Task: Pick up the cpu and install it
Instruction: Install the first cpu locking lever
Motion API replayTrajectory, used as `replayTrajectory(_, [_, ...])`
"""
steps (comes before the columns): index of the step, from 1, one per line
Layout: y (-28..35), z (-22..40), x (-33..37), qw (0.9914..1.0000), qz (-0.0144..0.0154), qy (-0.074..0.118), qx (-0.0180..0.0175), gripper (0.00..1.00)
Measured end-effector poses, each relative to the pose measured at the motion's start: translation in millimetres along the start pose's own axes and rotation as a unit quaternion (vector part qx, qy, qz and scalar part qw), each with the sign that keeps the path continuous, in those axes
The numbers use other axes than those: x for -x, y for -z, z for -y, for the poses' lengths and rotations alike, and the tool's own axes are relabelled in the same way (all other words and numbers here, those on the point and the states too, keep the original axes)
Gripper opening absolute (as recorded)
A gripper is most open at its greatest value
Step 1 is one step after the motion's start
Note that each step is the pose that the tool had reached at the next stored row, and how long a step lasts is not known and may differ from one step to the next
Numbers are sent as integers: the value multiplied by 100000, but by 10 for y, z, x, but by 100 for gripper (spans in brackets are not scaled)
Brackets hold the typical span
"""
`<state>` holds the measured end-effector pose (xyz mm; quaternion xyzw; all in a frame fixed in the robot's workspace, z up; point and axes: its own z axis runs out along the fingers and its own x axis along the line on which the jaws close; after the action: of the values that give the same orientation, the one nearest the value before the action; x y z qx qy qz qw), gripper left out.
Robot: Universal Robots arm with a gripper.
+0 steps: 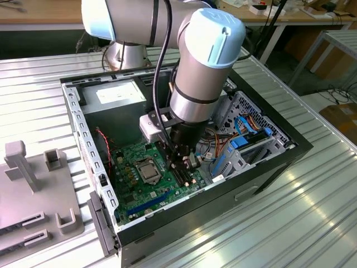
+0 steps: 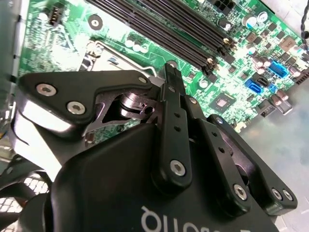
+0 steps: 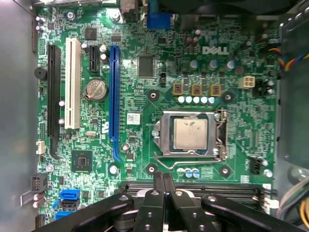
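Inside an open computer case (image 1: pixel 262 167), the arm's gripper (image 3: pixel 162 181) hangs over the black memory slots (image 3: pixel 193 189) of a green motherboard (image 3: pixel 140 77), its two fingers (image 2: pixel 172 92) pressed together and holding nothing. The cpu (image 3: pixel 190 133) lies seated in its socket frame (image 3: pixel 166 133), silver top up, apart from the gripper; in the exterior view it sits (image 1: pixel 148 171) just beside the fingers, toward that view's left.

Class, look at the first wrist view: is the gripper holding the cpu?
No. The cpu sits in the socket frame on the motherboard, while the gripper is shut and apart from it.
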<state>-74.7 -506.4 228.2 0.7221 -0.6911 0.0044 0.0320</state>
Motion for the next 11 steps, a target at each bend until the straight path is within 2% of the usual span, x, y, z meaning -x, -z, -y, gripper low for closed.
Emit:
replayTrajectory(8, [-139, 3, -34, 100000, -9, -14, -123, 11])
replayTrajectory(10, [-220, 6, -35, 100000, -9, -16, -173, 11])
replayTrajectory(11, [-238, 7, -35, 100000, -11, -15, -180, 11])
